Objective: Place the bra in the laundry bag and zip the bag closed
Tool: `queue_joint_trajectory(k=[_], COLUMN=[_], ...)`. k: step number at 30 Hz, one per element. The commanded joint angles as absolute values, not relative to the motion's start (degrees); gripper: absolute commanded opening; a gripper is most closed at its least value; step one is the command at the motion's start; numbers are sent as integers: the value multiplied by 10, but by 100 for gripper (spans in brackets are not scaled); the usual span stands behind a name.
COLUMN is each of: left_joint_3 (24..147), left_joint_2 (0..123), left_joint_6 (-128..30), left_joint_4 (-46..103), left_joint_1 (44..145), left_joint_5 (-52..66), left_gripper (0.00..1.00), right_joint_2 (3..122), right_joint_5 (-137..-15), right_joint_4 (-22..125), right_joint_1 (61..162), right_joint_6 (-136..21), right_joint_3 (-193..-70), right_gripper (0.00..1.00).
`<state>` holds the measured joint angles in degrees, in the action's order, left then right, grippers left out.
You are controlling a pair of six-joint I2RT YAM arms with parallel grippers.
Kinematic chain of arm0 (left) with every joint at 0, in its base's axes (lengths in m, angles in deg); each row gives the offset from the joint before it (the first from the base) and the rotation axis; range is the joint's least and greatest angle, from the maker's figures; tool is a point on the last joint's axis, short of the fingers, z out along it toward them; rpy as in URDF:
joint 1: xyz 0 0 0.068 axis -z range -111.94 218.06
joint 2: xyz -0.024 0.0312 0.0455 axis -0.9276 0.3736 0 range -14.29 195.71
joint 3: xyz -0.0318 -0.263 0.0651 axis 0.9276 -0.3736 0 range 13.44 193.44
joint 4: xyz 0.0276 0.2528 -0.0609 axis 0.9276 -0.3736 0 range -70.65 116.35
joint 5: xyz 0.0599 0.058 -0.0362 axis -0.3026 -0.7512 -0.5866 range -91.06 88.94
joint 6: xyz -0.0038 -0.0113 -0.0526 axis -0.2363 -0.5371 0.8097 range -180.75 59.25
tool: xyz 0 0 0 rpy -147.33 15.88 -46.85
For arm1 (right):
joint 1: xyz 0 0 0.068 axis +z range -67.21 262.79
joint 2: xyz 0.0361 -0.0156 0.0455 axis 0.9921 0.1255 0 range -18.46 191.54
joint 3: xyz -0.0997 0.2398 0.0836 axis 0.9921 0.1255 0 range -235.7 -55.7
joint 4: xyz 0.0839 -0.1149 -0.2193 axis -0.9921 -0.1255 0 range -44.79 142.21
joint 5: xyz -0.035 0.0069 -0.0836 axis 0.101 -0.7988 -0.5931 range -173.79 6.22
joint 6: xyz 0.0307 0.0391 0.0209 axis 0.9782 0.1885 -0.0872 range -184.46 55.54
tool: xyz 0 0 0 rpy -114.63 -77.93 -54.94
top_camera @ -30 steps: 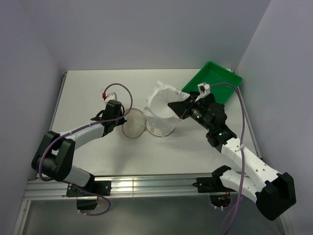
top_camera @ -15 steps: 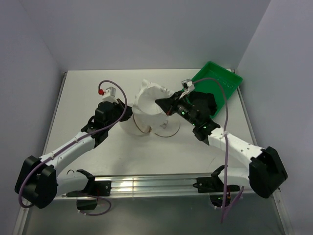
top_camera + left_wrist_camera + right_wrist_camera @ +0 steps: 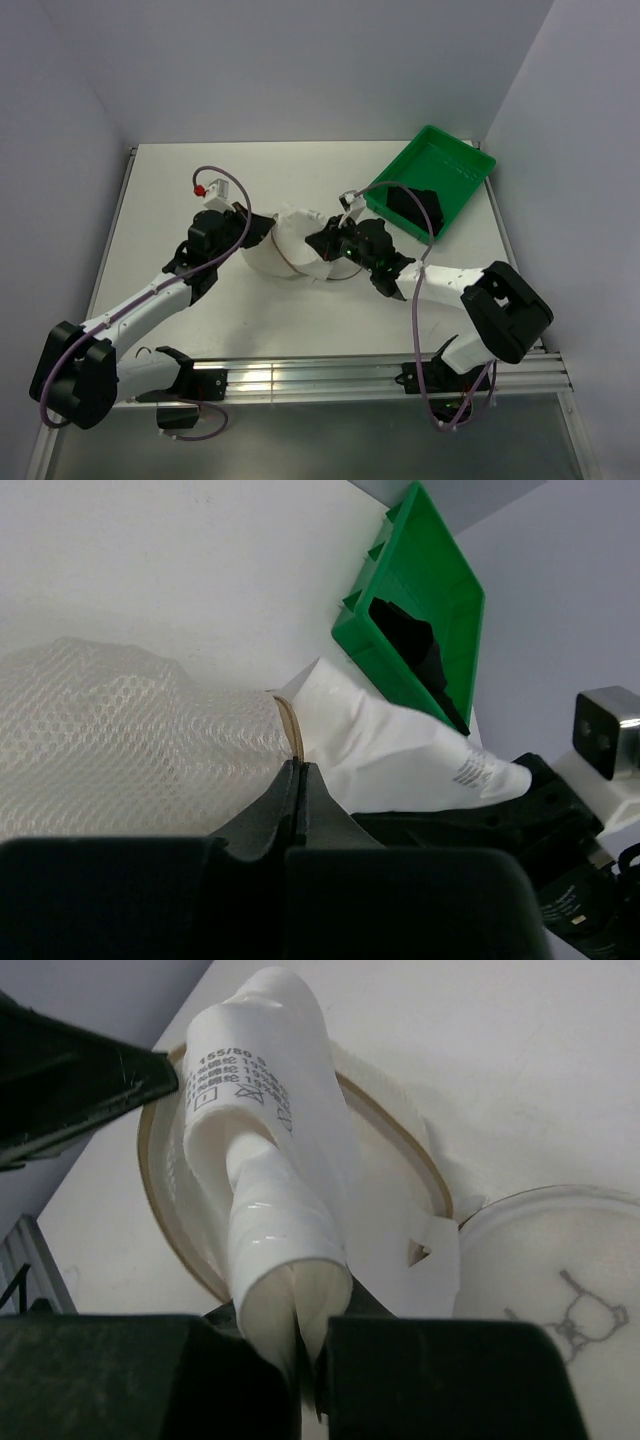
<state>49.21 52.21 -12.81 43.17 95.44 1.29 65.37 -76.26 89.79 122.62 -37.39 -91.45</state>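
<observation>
The laundry bag (image 3: 283, 250) lies on the white table between my grippers, white mesh with a tan rim. My left gripper (image 3: 254, 238) is shut on the tan rim (image 3: 291, 725), with mesh (image 3: 120, 740) to its left. My right gripper (image 3: 319, 243) is shut on a white garment with a printed label at the bag's opening (image 3: 160, 1200). The bag's round flap (image 3: 560, 1280) lies flat to the right of it. The black bra (image 3: 412, 205) lies in the green tray and also shows in the left wrist view (image 3: 415, 650). Neither gripper touches it.
The green plastic tray (image 3: 455, 165) sits tilted at the back right, close behind my right arm; it also shows in the left wrist view (image 3: 455, 590). My left gripper (image 3: 70, 1070) shows at the upper left of the right wrist view. Walls close the table's sides.
The right gripper has carried the white garment left and toward the near edge. The bag lay flat; now its rim is lifted. The right arm has stretched leftward.
</observation>
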Motion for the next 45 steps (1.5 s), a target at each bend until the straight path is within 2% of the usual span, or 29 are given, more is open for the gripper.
queue_joint_trajectory(k=[1,12,18,22,29,32,38,40,45], left_joint_3=[497,496,478,470,454,448,441,445,454], left_joint_2=[521,545,532,508,452,432,400,391,327], left_joint_6=[-114,-108,-101,-94,-56,-30,13,19,4], left_joint_4=[486,524,518,504,480,473,496,492,390], left_joint_1=[951,950,962,970,982,990,1021,1030,1041], left_joint_5=[33,78,124,147,157,156,150,139,63], left_gripper=[0,0,0,0,0,0,0,0,0], right_joint_2=[667,741,745,766,785,768,736,729,583], right_joint_5=[-761,-704,-739,-760,-911,-977,-1032,-1043,-1099], right_joint_4=[916,836,859,941,1027,1030,991,1004,1034], right_joint_1=[1245,1290,1293,1295,1295,1295,1347,1348,1324], right_joint_6=[-394,-428,-404,-301,-113,-35,-9,29,11], right_joint_3=[-917,-966,-1013,-1035,-1026,-1013,-1039,-1011,-919], right_gripper=[0,0,0,0,0,0,0,0,0])
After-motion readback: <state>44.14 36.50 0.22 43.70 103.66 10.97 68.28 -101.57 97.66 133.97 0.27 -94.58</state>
